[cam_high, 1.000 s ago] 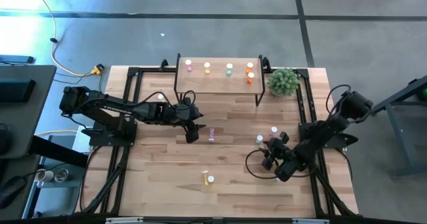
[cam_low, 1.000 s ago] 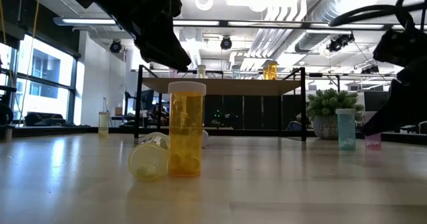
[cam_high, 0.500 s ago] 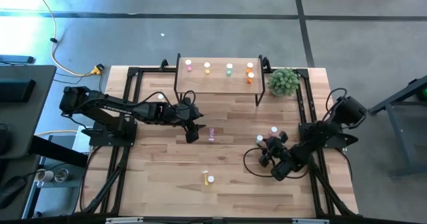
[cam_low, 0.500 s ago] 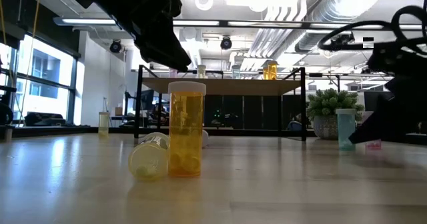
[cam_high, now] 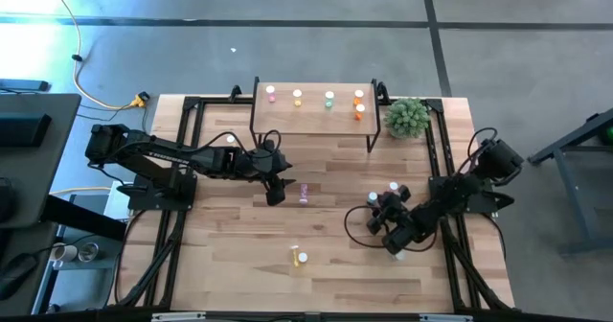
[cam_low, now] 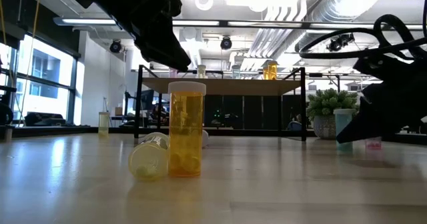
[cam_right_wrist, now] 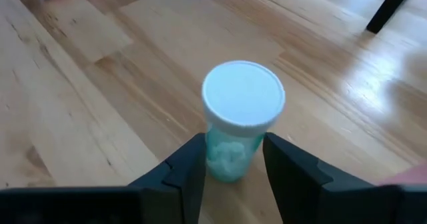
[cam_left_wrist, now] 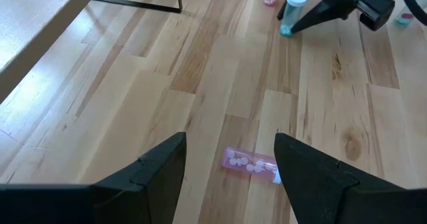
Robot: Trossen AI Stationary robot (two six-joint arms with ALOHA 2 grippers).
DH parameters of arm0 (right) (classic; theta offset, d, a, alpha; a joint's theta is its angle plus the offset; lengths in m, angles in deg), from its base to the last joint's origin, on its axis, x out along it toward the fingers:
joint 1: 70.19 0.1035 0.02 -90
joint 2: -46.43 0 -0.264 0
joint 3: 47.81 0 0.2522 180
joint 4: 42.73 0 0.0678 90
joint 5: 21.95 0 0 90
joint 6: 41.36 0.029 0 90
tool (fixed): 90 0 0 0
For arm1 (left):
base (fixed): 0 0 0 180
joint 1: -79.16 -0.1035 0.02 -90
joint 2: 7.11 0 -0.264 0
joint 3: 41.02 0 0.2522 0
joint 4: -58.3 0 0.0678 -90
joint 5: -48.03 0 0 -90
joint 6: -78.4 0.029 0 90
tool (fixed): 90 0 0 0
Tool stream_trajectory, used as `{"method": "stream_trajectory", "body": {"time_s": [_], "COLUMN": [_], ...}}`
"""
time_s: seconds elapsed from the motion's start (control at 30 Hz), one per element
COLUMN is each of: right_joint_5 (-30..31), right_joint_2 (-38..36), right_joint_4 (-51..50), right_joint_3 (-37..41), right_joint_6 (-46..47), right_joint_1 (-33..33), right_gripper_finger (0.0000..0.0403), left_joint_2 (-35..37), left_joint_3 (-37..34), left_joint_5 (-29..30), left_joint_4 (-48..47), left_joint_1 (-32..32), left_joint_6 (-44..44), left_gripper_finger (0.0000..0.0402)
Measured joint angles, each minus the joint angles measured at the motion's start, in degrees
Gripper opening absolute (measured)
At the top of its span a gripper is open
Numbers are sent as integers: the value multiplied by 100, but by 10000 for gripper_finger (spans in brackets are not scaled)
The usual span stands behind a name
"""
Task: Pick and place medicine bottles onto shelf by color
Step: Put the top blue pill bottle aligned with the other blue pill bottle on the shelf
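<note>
A green medicine bottle (cam_right_wrist: 241, 127) with a white cap stands upright on the table right of centre, also seen in the high view (cam_high: 373, 199). My right gripper (cam_right_wrist: 233, 144) is closing on it. A pink bottle (cam_left_wrist: 250, 163) lies on its side mid-table, just beyond my open left gripper (cam_left_wrist: 230, 139), which hovers above the table (cam_high: 276, 194). The shelf (cam_high: 311, 119) at the far edge carries pink, yellow, green and orange bottles standing in a row. Two yellow bottles (cam_high: 299, 256) sit near the front, one upright (cam_low: 186, 131) and one lying (cam_low: 150, 159). My right gripper has the green bottle's body (cam_right_wrist: 220, 159) between its two fingers, just below the white cap. The fingers (cam_right_wrist: 189, 163) come slanting down from the table's right side. The bottle stands upright with its base on the table.
A potted plant (cam_high: 408, 118) stands at the shelf's right end. Another pink bottle (cam_high: 393, 186) stands just behind my right gripper. The shelf's black legs (cam_left_wrist: 137, 2) reach the tabletop. Bare wood lies between the two arms and along the near edge.
My right gripper has gone toward the table's left and a little down, up to the green bottle, which stays standing where it was. In the low view the gripper now covers part of that bottle.
</note>
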Motion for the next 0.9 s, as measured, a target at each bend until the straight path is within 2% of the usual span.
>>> {"method": "stream_trajectory", "body": {"time_s": [0.3, 0.6, 0.73, 0.9], "right_joint_5": [-4, -72, -425, -1012], "right_joint_2": [-1, -12, -88, -168], "right_joint_4": [181, 530, 716, 741], "right_joint_3": [0, 0, -120, -602], "right_joint_6": [-191, -169, -464, -1476], "right_joint_1": [-89, -115, -294, -679], "right_gripper_finger": [85, 81, 81, 81], "left_joint_2": [-2, 0, 0, 0], "left_joint_3": [0, 0, 0, 0], "left_joint_5": [0, 0, -156, -542], "left_joint_4": [-2, 0, 0, 0], "left_joint_1": [-2, -2, -25, -48], "left_joint_6": [36, 195, 197, 403], "left_gripper_finger": [216, 216, 216, 216]}}
